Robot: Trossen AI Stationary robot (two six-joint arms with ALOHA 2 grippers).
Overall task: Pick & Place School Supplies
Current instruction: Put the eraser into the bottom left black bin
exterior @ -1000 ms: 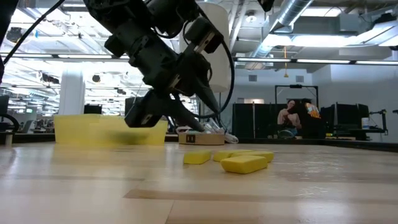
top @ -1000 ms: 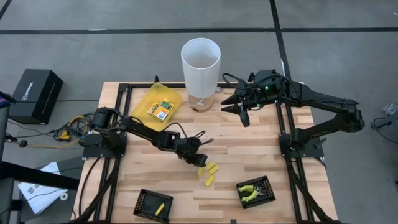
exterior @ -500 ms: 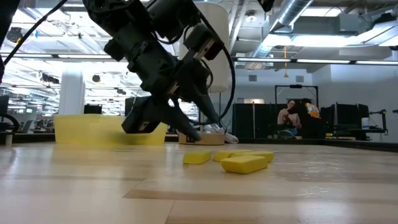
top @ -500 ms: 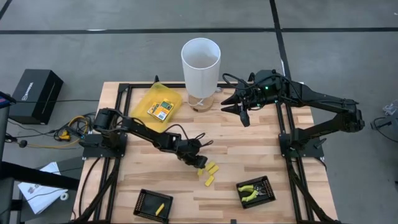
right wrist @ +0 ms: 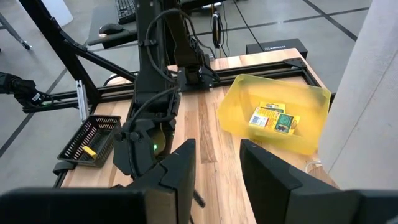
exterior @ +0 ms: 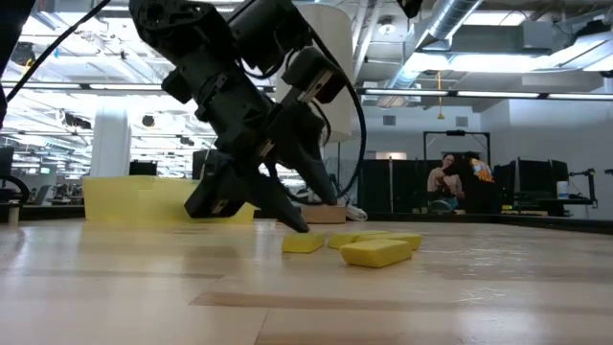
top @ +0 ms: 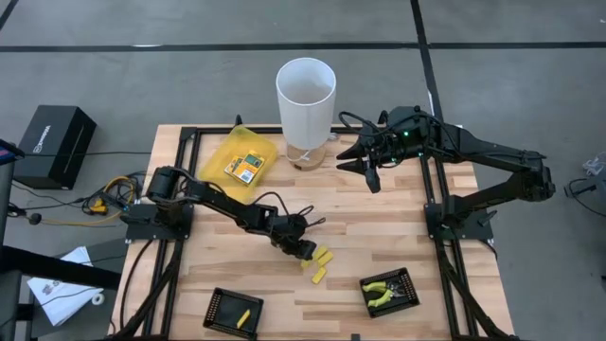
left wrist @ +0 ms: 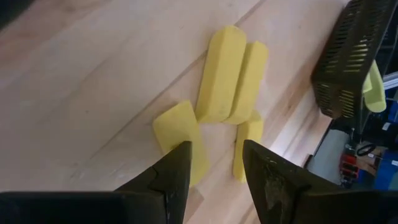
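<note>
My left gripper (left wrist: 214,163) hangs low with fingers spread and empty, straddling the gap just short of the yellow oblong pieces (left wrist: 231,74). Nearest lies one piece (left wrist: 177,134) by one fingertip, its long axis slanting across my opening. My right gripper (top: 365,170) waits well apart.

Past the right gripper (right wrist: 216,163), fingers apart, a translucent yellow tub (right wrist: 273,121) holding labelled packets (right wrist: 275,119) lies at the table's edge; a black tray (right wrist: 91,139) contains a yellow piece (right wrist: 90,151).
</note>
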